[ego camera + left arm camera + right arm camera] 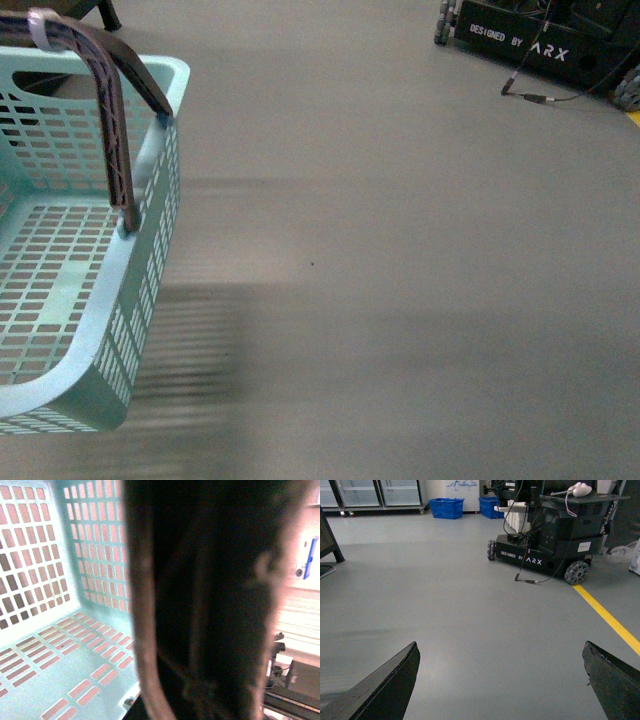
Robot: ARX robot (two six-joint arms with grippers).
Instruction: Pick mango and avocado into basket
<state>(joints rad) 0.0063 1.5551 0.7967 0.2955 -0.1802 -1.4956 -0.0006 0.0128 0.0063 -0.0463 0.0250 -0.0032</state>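
Blurred handle [210, 605] is filling the left wrist cam; I can't tell the left gripper's state. Right gripper [500, 647] is hanging wide open, empty. Basket [150, 260] is showing front-left, only its lattice floor visible inside.

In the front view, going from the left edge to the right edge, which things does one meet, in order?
Teal basket → bare grey floor → black wheeled base marked ARX.
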